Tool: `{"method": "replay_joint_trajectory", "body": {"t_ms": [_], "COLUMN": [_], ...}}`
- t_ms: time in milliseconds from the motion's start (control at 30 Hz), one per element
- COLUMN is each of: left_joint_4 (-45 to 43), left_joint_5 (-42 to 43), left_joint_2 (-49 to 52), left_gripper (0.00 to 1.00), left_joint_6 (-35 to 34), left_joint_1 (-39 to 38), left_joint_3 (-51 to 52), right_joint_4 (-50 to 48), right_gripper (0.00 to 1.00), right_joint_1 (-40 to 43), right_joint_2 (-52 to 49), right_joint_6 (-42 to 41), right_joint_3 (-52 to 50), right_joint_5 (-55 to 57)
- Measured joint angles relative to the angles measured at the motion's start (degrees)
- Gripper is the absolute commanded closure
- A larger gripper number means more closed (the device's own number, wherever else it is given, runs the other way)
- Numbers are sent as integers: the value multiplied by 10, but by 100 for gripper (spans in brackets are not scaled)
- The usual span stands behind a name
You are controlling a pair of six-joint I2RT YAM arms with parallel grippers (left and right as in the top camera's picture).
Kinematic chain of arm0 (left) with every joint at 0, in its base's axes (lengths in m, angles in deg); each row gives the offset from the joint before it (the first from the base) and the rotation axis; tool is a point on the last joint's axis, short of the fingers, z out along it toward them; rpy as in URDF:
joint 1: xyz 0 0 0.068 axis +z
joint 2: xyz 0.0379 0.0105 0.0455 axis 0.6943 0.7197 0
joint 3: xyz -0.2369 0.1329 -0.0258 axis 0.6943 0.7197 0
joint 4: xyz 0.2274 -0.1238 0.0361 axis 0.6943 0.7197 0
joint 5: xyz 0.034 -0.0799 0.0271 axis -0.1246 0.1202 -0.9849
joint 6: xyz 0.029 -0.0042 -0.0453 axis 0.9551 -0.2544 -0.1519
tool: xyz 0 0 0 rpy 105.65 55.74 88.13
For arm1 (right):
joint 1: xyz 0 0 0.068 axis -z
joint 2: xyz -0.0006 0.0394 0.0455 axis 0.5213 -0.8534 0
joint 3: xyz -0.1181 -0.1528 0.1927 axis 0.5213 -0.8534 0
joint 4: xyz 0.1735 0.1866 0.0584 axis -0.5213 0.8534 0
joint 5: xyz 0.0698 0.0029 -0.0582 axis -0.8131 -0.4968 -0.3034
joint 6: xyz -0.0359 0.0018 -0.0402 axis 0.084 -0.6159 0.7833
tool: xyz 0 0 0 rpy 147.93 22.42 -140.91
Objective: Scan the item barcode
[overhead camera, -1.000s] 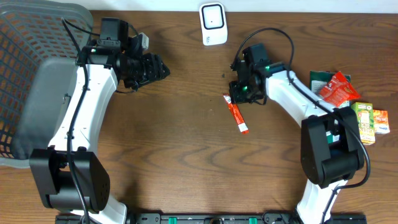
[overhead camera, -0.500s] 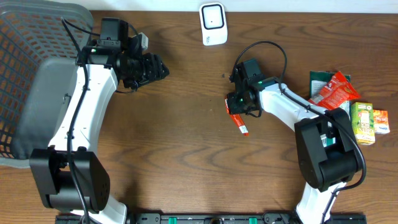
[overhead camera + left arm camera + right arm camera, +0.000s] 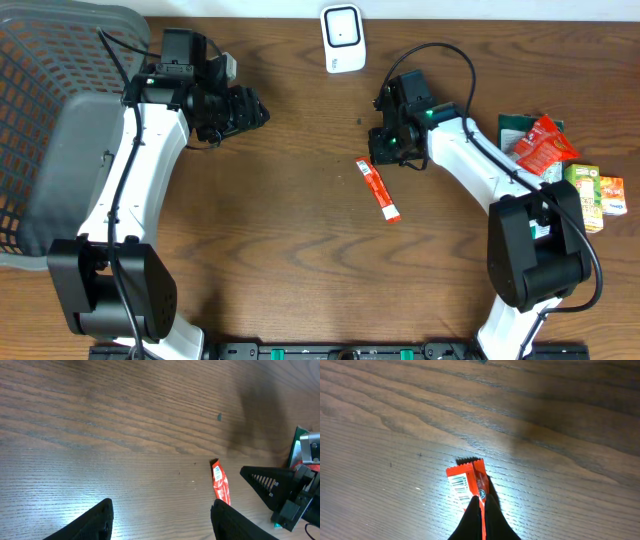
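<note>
Flat red sachet point(image 3: 378, 189), barcode point(image 3: 463, 486) up

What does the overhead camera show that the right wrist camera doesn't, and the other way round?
Only overhead: the scanner, the basket and the snack pile. Only right wrist: the barcode printed on the packet. Both: the red packet lying on the wooden table, with the shut right pincer beside its end.
</note>
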Motion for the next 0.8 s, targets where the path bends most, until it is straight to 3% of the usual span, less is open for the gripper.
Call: {"method": "replay_joint_trajectory", "body": {"t_ms": [300, 800], "left_joint_4": [0, 0], "left_joint_5": [0, 0], "left_joint_2": [0, 0], "left_gripper": [36, 36], "left_joint_6": [0, 0], "left_joint_1": [0, 0], "left_joint_3": [0, 0], "right_joint_4": [-47, -28], "right_gripper": [99, 99], "right_joint_1": [-25, -30], "right_joint_2": [-25, -30], "right_joint_6": [0, -36], "right_joint_3": [-9, -14], "right_joint_5": [0, 25]}}
